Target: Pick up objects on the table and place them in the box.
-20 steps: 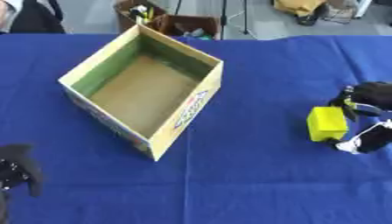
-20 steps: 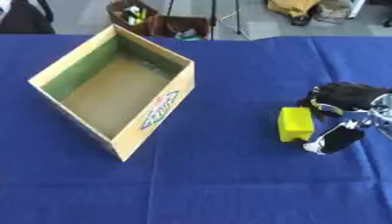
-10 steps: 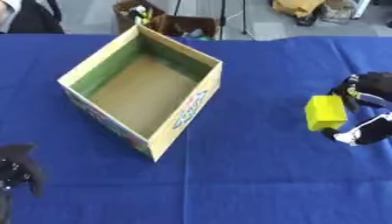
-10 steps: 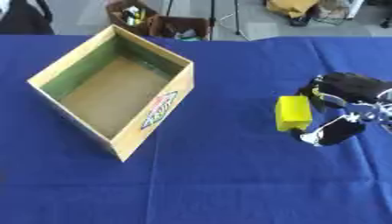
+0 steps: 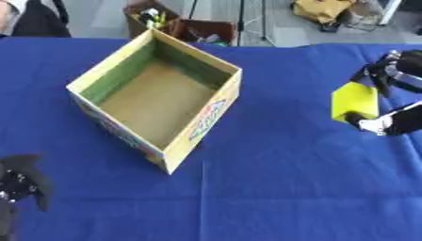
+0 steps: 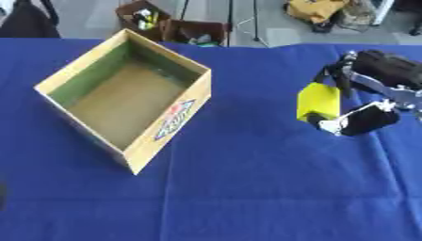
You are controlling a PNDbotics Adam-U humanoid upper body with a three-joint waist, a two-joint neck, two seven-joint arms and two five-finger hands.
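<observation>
Listing contents, left eye view. Desk [image 5: 272, 188]: covered in blue cloth, filling most of the view. Box [image 5: 198, 143]: open-topped cardboard, yellow outer walls, green inner walls, brown floor, printed label on the wall facing the near right; stands askew on the left half of the desk, nothing visible inside. Yellow block [image 5: 355, 101]: flat-faced, by the right edge of the desk, well apart from the box, standing tilted and seemingly raised off the cloth. Right robot hand [image 5: 394, 123]: black with silver and white parts, entering from the right edge; fingers curled over the top of the yellow block, thumb beneath it, pinching the block between them. Left robot hand [image 5: 23, 181]: black, at the near left corner of the desk, holding nothing; whether its fingers are open or curled cannot be told.

Right eye view. Same items. Box sits nearer the left edge of the desk. Yellow block shows its broad face, with dark fingers [image 6: 339, 77] at its upper edge and the white-tipped thumb [image 6: 334, 124] against its lower corner. Left robot hand out of view. Beyond the far edge of the desk, brown cartons [image 6: 171, 28] stand on the floor.
</observation>
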